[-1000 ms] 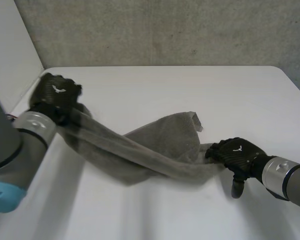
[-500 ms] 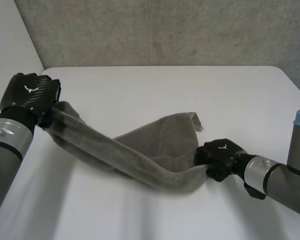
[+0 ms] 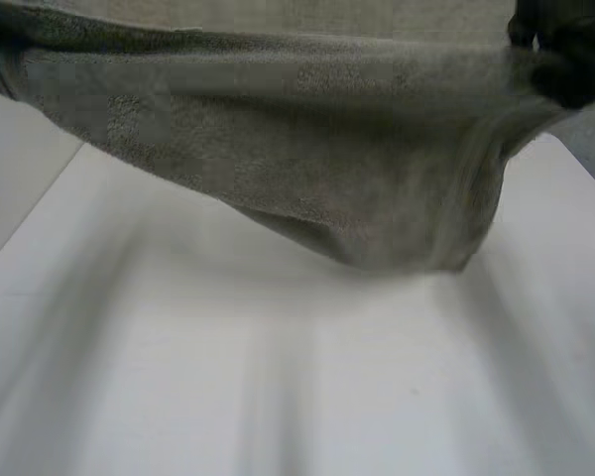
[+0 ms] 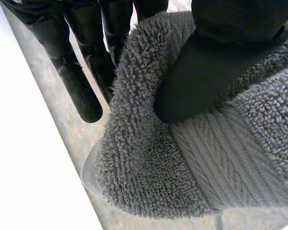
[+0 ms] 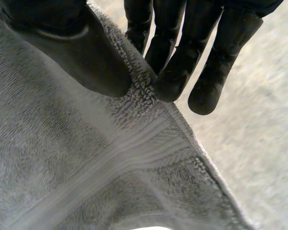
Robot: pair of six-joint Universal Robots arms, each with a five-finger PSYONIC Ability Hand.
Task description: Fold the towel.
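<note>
The grey towel hangs stretched between my two hands, high above the white table, with its middle sagging lowest toward the right. My right hand holds its upper right end. In the right wrist view the thumb and fingertips pinch the towel at its hemmed edge near a corner. In the left wrist view my left hand's thumb presses a bunched fold of towel against the fingers behind it.
A pale wall runs along the table's left edge. Bare tabletop spreads under the hanging towel.
Both hands have risen and moved apart, lifting the towel off the table and pulling it wide. The right hand has shut on the towel's end.
</note>
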